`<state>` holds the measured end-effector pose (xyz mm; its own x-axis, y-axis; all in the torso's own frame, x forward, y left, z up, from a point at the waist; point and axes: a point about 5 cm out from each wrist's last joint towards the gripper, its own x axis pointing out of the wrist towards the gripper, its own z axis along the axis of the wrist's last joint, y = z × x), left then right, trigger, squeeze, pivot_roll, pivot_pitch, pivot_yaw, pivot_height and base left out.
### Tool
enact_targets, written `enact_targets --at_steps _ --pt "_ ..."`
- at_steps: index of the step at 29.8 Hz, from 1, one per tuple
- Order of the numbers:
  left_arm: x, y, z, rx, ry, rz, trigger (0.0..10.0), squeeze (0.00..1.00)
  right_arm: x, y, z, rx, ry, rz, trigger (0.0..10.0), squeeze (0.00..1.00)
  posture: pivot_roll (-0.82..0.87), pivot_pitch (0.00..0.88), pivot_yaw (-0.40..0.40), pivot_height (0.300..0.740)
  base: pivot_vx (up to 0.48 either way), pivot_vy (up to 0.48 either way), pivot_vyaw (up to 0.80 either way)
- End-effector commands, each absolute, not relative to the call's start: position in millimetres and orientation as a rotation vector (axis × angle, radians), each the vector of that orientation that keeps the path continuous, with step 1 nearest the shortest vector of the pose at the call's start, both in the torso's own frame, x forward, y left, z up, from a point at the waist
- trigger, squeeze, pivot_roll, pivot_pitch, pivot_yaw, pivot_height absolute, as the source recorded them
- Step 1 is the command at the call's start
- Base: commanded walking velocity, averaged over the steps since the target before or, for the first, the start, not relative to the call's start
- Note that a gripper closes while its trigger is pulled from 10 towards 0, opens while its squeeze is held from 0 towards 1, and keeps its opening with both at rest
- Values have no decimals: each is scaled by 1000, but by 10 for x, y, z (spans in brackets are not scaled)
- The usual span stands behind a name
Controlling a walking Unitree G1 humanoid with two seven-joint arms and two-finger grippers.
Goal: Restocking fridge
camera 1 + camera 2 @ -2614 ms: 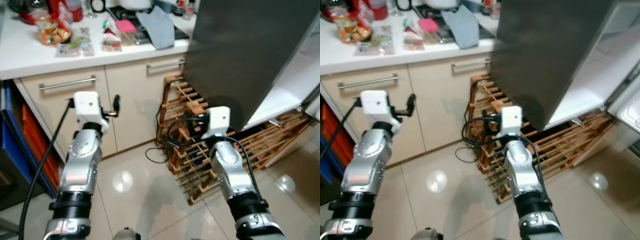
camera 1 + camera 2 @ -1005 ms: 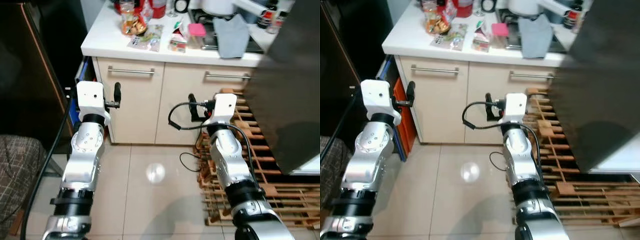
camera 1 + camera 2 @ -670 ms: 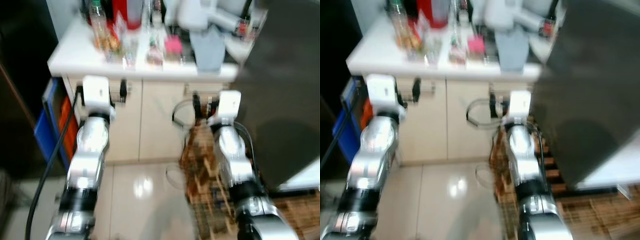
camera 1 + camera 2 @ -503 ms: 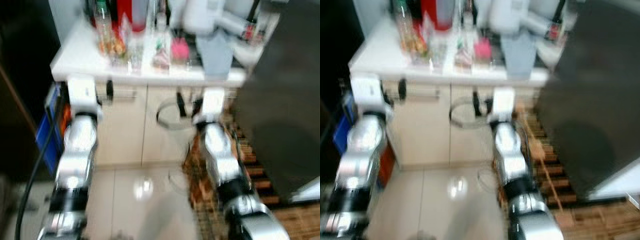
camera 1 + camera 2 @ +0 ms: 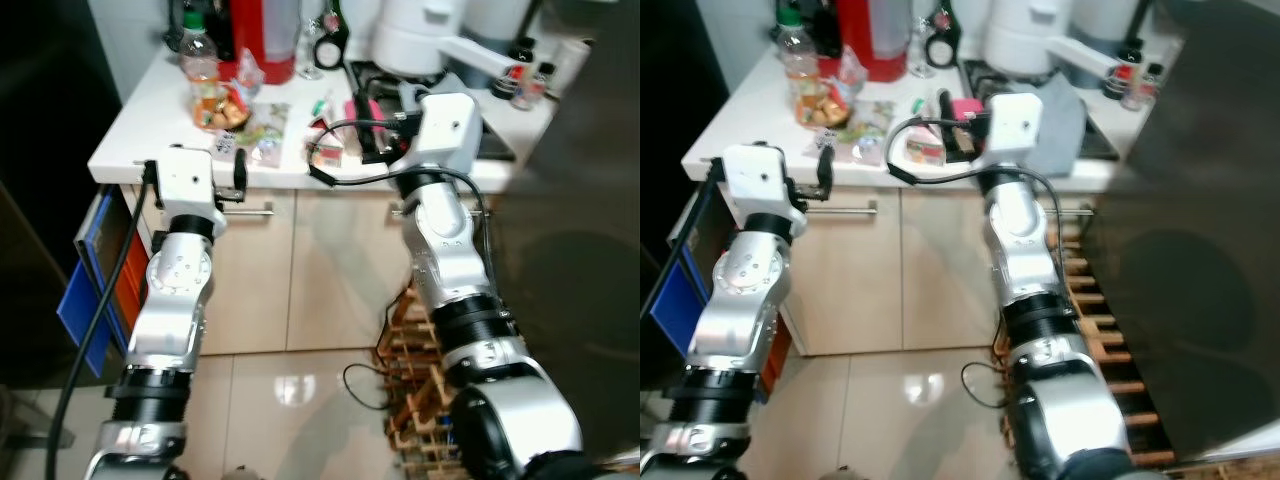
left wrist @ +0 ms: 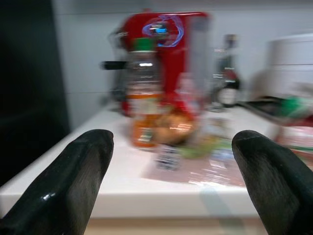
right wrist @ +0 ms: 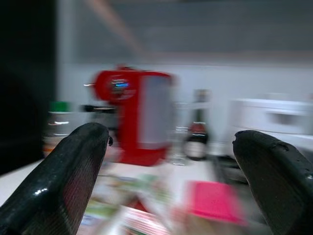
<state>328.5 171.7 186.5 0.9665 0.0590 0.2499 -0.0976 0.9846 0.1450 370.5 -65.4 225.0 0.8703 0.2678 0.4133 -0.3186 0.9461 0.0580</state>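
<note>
Because the right pincer [image 5: 952, 122] hangs spread and empty over crowded groceries [image 5: 872, 118] near the table [image 5: 140, 150] edge, a careless reach could sweep packets off.

- Right wrist view is smeared by motion: the red machine [image 7: 139, 115] reads as a shape, and the pink item [image 7: 212, 201] is just a blotch.
- In the left wrist view the packets [image 6: 183, 159] on the bench [image 6: 122, 191] are too blurred to name.
- The bottle's [image 6: 143, 90] label can't be read.
- The right tool [image 5: 372, 125] hides part of the pink packet behind it.
- The grey cloth [image 5: 1065, 115] is partly covered by the right arm's white housing.
- The dark fridge door [image 5: 1200, 220] runs off the right edge.
- The wooden rack [image 5: 415, 360] is half hidden behind the right arm.
</note>
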Motion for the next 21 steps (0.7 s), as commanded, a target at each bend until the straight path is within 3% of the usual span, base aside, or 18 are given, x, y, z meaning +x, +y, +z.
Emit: enact_targets --at_steps 1,16,21 --pt "3290 1679 1924 161 -272 78 10000 0 3761 -685 2345 153 -410 315 10000 278 59 0 -53 740 442 0 0" --pt "3254 1691 1948 170 -292 91 10000 0 3920 -512 2642 327 -366 332 10000 247 89 0 -74 740 439 0 0" --pt "3231 1696 1956 193 -299 99 10000 0 3923 -410 2618 491 -281 359 10000 239 95 0 -76 740 0 0 0"
